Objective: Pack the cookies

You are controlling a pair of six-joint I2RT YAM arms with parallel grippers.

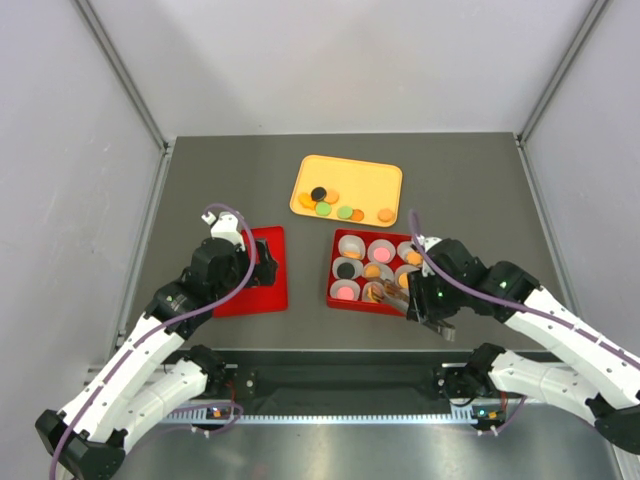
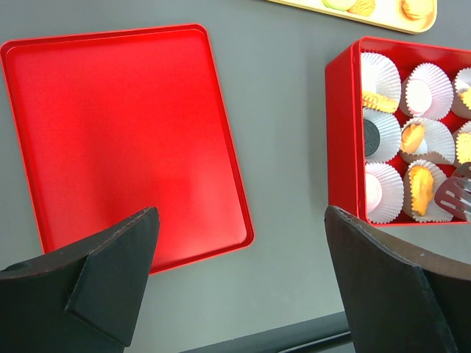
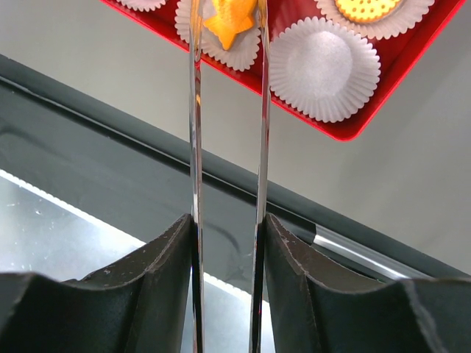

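Note:
Several cookies [image 1: 330, 203], orange, green and black, lie on the yellow tray [image 1: 372, 178]. More sit in white paper cups in the red box [image 1: 332, 272]. My right gripper [image 3: 228, 229] is shut on metal tongs [image 3: 195, 147], whose tips reach over the box's near row. Between those tips an orange cookie [image 3: 232, 18] lies tilted in a cup; whether the tips still pinch it is unclear. From the left wrist, the same cookie [image 2: 421, 187] sits beside the tongs' tip [image 2: 456, 195]. My left gripper [image 2: 239, 272] hangs open and holds nothing, well above the red lid [image 2: 125, 132].
A white cup [image 3: 324, 70] in the box's near corner holds nothing. The red lid [image 1: 255, 270] lies flat to the left of the box. A black rail [image 3: 147, 154] runs along the table's near edge, and grey walls enclose the table.

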